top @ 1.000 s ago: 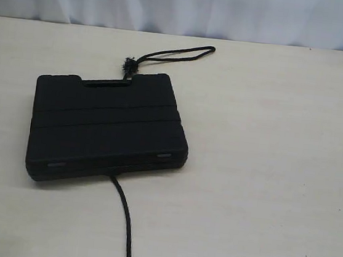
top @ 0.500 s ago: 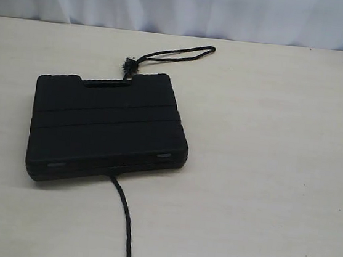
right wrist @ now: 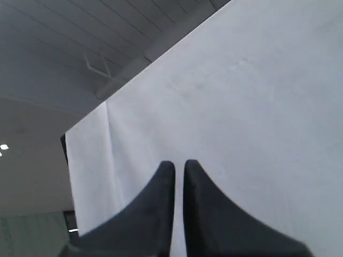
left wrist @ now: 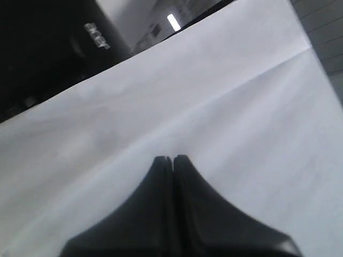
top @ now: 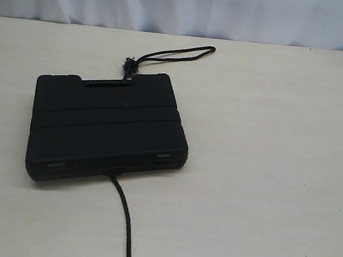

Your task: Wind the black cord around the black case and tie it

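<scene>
Nothing moved: case [top: 107, 124] flat on desk [top: 265, 176], cord [top: 125, 216] under it. Left gripper [left wrist: 172, 159] closed, right gripper [right wrist: 178, 165] slightly open, both empty. Risk: tugging cord drags case, tuft snags handle.

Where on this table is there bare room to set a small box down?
In the exterior view, the table right of the black case is bare. Also bare: the lower-left corner, left of the black cord. Crowded: beyond the case, where the cord loops.

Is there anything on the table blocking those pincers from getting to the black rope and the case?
Nothing visible does: only the black cord and black case lie on the table. The left pincer is shut and the right pincer slightly open, facing white sheeting.
</scene>
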